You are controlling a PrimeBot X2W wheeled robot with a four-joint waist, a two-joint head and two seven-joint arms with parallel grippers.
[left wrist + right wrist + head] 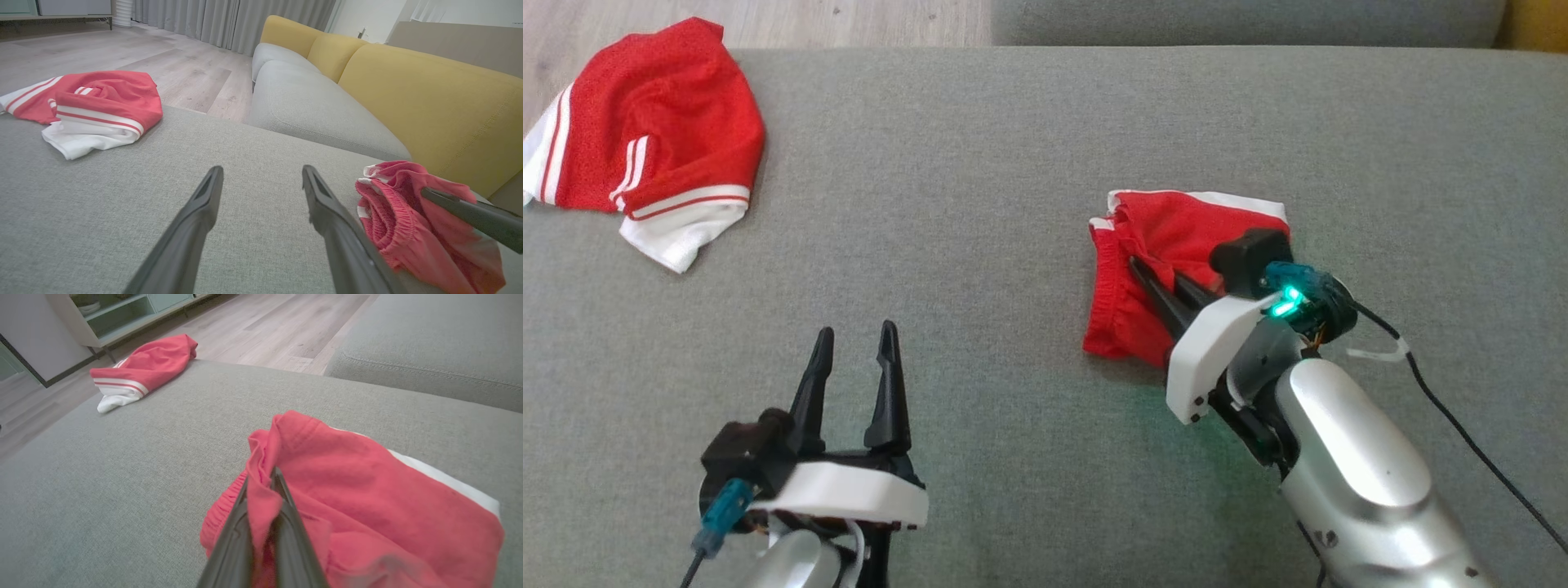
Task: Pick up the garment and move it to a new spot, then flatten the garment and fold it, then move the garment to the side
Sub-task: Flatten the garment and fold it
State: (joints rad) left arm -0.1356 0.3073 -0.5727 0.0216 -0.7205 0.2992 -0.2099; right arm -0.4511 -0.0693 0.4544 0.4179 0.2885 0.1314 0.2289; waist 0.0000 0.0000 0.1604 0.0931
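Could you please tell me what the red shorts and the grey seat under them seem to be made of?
The red shorts look like soft matte knit cloth, probably cotton or a blend: they crumple in loose folds, with a gathered elastic waistband, and bunch where the right hand pinches them. The grey seat looks like coarse woven upholstery, matte, with visible flecked weave.

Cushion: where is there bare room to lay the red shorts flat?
The cushion is bare in a wide band between the jersey at its far-left corner and the shorts, and right of the shorts. Crowded around the right gripper pinching them and the left gripper.
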